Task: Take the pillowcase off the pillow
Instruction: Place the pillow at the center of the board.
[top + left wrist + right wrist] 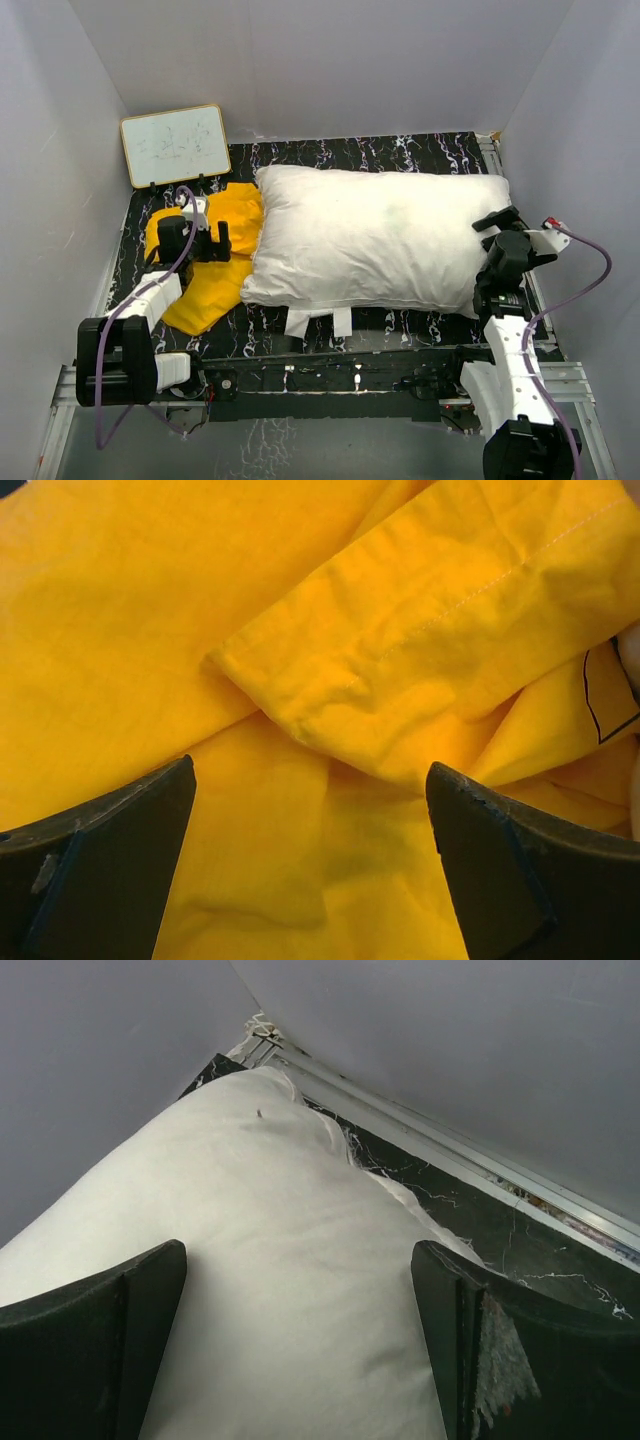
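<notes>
The left fingers [218,243] are spread wide and hold nothing. Right under them is the pillowcase [300,630], all bright yellow cloth with a folded, stitched edge lying across it. The right fingers [497,221] are spread wide too, and they are empty. They hang just over the right end of the pillow [380,240] with its soft white skin below them.

The pillow lies long and plump across the middle of the black desk [400,155]. It looks bare and white from one end to the other. The pillowcase lies in a crumpled heap at the left end of the pillow, touching it. I cannot tell if a bit of yellow is tucked under that end. A small white board [175,145] leans against the wall behind the pillow's left end.

I think the pulling-off step is done, or very nearly. No yellow covers the pillow that I can see.

For the next move, I would check the spot where yellow meets white. If cloth is caught there, the left fingers should come down, pinch the folded edge and drag it away from the pillow. The right fingers could press on the pillow's right end so it does not slide along. If nothing is caught, both arms can just lift away from the pillow.
</notes>
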{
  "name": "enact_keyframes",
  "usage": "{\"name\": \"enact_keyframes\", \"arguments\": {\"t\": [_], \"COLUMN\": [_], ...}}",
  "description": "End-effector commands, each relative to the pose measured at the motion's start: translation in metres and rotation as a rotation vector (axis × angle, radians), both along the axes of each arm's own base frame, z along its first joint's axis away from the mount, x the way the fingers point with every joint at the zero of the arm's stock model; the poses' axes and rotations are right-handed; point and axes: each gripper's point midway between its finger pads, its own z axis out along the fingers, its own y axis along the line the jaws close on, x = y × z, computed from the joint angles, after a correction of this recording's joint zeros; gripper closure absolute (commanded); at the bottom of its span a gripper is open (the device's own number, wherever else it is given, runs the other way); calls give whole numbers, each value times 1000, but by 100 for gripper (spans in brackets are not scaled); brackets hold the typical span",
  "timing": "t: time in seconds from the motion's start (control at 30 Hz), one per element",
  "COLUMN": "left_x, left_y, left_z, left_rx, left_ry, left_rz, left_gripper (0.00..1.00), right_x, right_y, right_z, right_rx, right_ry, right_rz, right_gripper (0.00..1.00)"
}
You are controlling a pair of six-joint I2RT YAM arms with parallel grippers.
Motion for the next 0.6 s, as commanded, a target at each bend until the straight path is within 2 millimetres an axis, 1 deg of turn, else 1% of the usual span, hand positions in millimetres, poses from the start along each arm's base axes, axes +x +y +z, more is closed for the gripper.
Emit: {"name": "enact_keyframes", "arguments": {"t": [0.0,0.03,0.07,0.1,0.13,0.17,0.2,0.3,0.33,0.4,0.43,0.47,0.5,0.53,0.57], "left_x": [30,31,33,36,38,39,39,40,40,43,45,48,47,45,37], "left_y": [2,3,6,8,9,8,7,4,4,8,10,11,13,15,16], "left_z": [22,16,11,7,3,-4,-13,-27,-34,-39,-40,-37,-40,-40,-43], "left_rx": [-3,4,5,3,1,-9,-16,-16,-15,-2,16,21,20,19,19], "left_ry": [-190,-195,-205,-207,-210,-200,-190,-210,-195,-220,-216,-248,-254,-281,-298], "left_rz": [12,13,31,49,59,64,60,38,36,52,54,56,69,82,86], "left_gripper": [3,3,3,3,3,3,3,3,3,3,3,3,3,3,3], "right_x": [6,9,11,14,19,26,33,49,53,60,64,66,68,70,69], "right_y": [4,3,1,0,-1,-2,-3,-3,-2,0,1,3,6,9,13], "right_z": [-4,-1,-7,-18,-26,-28,-34,-62,-71,-87,-93,-100,-107,-108,-105], "right_rx": [-22,-49,-57,-59,-59,-61,-69,-127,-141,-140,-141,-134,-112,-108,-116], "right_ry": [-93,-126,-128,-103,-65,-28,21,192,241,294,312,321,309,272,217], "right_rz": [28,33,28,22,24,25,22,38,47,60,73,76,83,97,120], "right_gripper": [2,2,2,2,2,2,2,2,2,2,2,2,2,2,2]}}
